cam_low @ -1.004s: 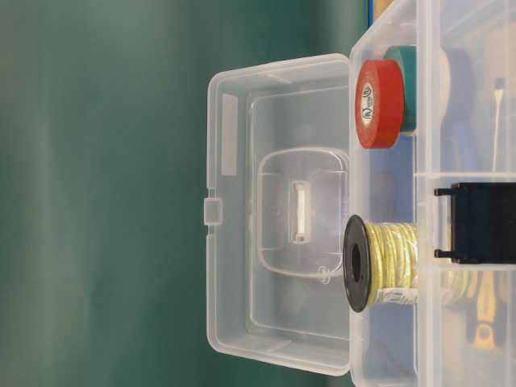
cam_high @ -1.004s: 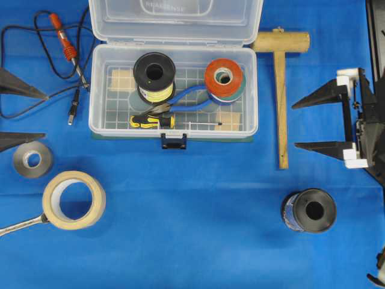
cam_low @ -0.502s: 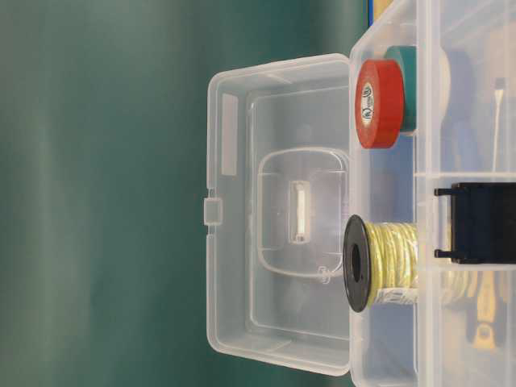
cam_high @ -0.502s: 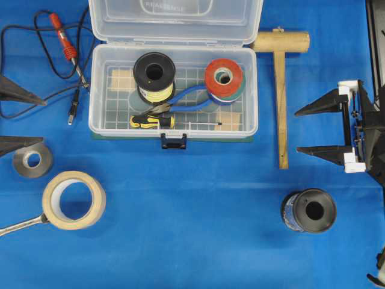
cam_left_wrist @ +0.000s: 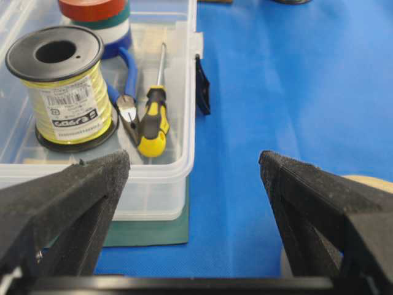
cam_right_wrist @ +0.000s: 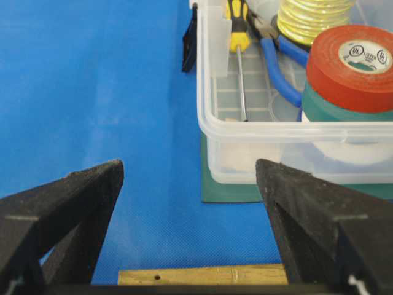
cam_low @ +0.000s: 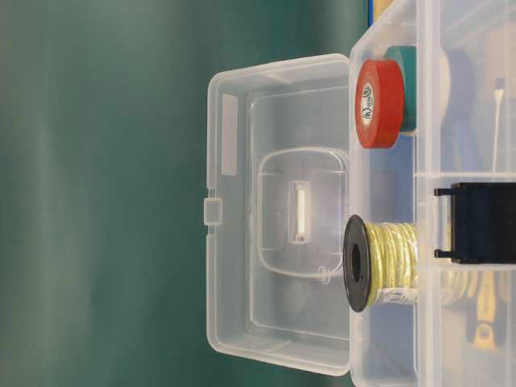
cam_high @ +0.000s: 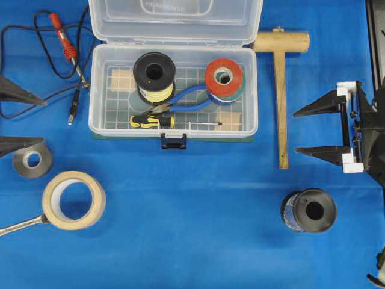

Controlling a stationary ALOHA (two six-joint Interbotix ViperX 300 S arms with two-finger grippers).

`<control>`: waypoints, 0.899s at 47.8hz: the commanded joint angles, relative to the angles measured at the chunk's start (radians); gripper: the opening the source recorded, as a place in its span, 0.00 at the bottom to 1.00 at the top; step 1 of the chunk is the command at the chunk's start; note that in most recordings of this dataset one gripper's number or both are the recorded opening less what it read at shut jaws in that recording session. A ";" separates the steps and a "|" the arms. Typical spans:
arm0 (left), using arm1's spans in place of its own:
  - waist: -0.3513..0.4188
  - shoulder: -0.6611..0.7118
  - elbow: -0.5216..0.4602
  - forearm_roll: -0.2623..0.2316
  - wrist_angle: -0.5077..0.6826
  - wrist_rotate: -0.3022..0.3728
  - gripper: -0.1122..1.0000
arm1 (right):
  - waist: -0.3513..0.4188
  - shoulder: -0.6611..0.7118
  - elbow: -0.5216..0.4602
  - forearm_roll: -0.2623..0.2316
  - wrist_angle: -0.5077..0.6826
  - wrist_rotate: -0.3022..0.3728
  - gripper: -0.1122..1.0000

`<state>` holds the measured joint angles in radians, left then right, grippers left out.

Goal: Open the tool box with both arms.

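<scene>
Box point(cam_high: 173, 99) sits top centre of the blue table point(cam_high: 192, 229), lid point(cam_high: 175, 21) already swung fully back and lying open behind the tub, so I'd call the task done. Left gripper point(cam_high: 12, 117) is at the left edge, jaws spread, nothing in them; right gripper point(cam_high: 316, 129) is well right of the box past the mallet point(cam_high: 280, 84), jaws spread, empty too. Handling guess: thin clear plastic, light shell but loaded, smooth and slippery, walls likely flex if squeezed, hinge is the weak point. If it needs another grab, pinch the lid's rim or the black latch point(cam_high: 173, 141) hanging off the front wall, and steady the tub by its side walls. Inside: yellow wire spool point(cam_high: 154, 75), stacked tape rolls with red on top point(cam_high: 224, 78), blue-handled pliers point(cam_high: 186, 99), yellow-black screwdriver point(cam_high: 157, 121). Lid holds nothing
</scene>
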<state>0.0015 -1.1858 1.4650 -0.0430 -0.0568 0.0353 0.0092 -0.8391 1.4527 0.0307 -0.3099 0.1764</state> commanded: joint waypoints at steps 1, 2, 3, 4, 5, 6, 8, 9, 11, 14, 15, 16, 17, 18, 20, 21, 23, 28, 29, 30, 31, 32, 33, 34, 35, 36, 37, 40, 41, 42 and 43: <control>-0.002 0.009 -0.011 -0.002 -0.008 -0.002 0.92 | 0.003 0.003 -0.012 0.003 -0.008 0.000 0.87; -0.002 0.009 -0.011 -0.002 -0.008 -0.002 0.92 | 0.003 0.003 -0.012 0.003 -0.008 0.000 0.87; -0.002 0.009 -0.011 -0.002 -0.008 0.000 0.92 | 0.003 0.003 -0.012 0.003 -0.008 0.000 0.87; -0.002 0.009 -0.011 -0.002 -0.006 0.000 0.92 | 0.003 0.003 -0.012 0.003 -0.008 0.000 0.88; -0.002 0.009 -0.011 -0.002 -0.006 -0.002 0.92 | 0.003 0.003 -0.012 0.003 -0.008 0.000 0.87; 0.000 0.009 -0.011 -0.002 -0.006 -0.002 0.92 | 0.003 0.003 -0.012 0.003 -0.008 0.000 0.87; -0.002 0.009 -0.012 -0.002 -0.006 -0.002 0.92 | 0.003 0.003 -0.012 0.003 -0.008 0.000 0.87; -0.002 0.008 -0.011 -0.002 -0.005 -0.002 0.92 | 0.003 0.003 -0.012 0.003 -0.008 0.000 0.87; -0.002 0.008 -0.011 -0.002 -0.005 -0.002 0.92 | 0.003 0.003 -0.012 0.003 -0.008 0.000 0.87; -0.002 0.008 -0.012 -0.002 -0.005 -0.002 0.92 | 0.003 0.003 -0.012 0.003 -0.006 0.000 0.87; -0.002 0.008 -0.012 -0.002 -0.003 -0.002 0.92 | 0.003 0.003 -0.012 0.003 -0.005 0.000 0.87; -0.002 0.008 -0.012 -0.002 -0.003 -0.002 0.92 | 0.003 0.003 -0.012 0.003 -0.005 0.000 0.87; -0.002 0.009 -0.011 -0.002 -0.003 -0.002 0.92 | 0.003 0.003 -0.014 0.003 -0.003 0.000 0.87; -0.002 0.008 -0.011 -0.002 -0.003 0.000 0.92 | 0.003 0.003 -0.012 0.002 -0.003 0.000 0.87; -0.002 0.008 -0.012 -0.002 -0.003 -0.002 0.92 | 0.003 0.003 -0.014 0.000 -0.002 0.000 0.87; -0.002 0.008 -0.012 -0.002 -0.002 -0.002 0.92 | 0.003 0.003 -0.012 0.002 -0.002 0.000 0.87; -0.002 0.006 -0.012 -0.002 -0.002 0.000 0.92 | 0.003 0.003 -0.014 -0.002 -0.002 0.000 0.87; -0.002 0.006 -0.012 -0.002 -0.002 0.000 0.92 | 0.003 0.003 -0.014 -0.003 0.000 -0.005 0.87; -0.002 0.006 -0.012 -0.002 -0.002 0.000 0.92 | 0.003 0.003 -0.014 -0.003 0.000 -0.006 0.87; -0.002 0.006 -0.012 -0.002 0.000 -0.002 0.92 | 0.003 0.002 -0.014 -0.005 0.002 -0.006 0.87; -0.002 0.006 -0.012 -0.002 0.000 0.000 0.92 | 0.003 0.003 -0.014 -0.005 0.003 -0.008 0.87; -0.002 0.006 -0.012 -0.002 0.000 -0.002 0.92 | 0.003 0.003 -0.014 -0.005 0.003 -0.008 0.87; -0.002 0.006 -0.012 -0.002 0.000 0.000 0.92 | 0.003 0.002 -0.014 -0.005 0.005 -0.008 0.87; -0.002 0.006 -0.012 -0.002 0.000 -0.002 0.92 | 0.003 0.003 -0.014 -0.006 0.006 -0.008 0.87; -0.002 0.006 -0.012 -0.002 -0.002 -0.002 0.92 | 0.003 0.003 -0.014 -0.006 0.008 -0.008 0.87; -0.002 0.006 -0.012 -0.002 0.000 0.000 0.92 | 0.003 0.003 -0.014 -0.006 0.009 -0.008 0.87; 0.000 0.006 -0.012 -0.002 -0.002 -0.002 0.92 | 0.003 0.002 -0.014 -0.005 0.011 -0.008 0.87; -0.002 0.006 -0.012 -0.002 0.000 0.000 0.92 | 0.003 0.002 -0.015 -0.005 0.015 -0.008 0.87; -0.002 0.006 -0.012 -0.002 0.000 -0.002 0.92 | 0.003 0.000 -0.014 -0.005 0.015 -0.008 0.87; -0.002 0.006 -0.012 -0.002 0.000 -0.002 0.92 | 0.005 -0.002 -0.015 -0.006 0.017 -0.008 0.87; -0.002 0.006 -0.012 -0.002 0.000 0.000 0.92 | 0.003 -0.002 -0.015 -0.006 0.017 -0.008 0.87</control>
<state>0.0015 -1.1858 1.4665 -0.0430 -0.0522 0.0353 0.0107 -0.8422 1.4527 0.0261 -0.2930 0.1703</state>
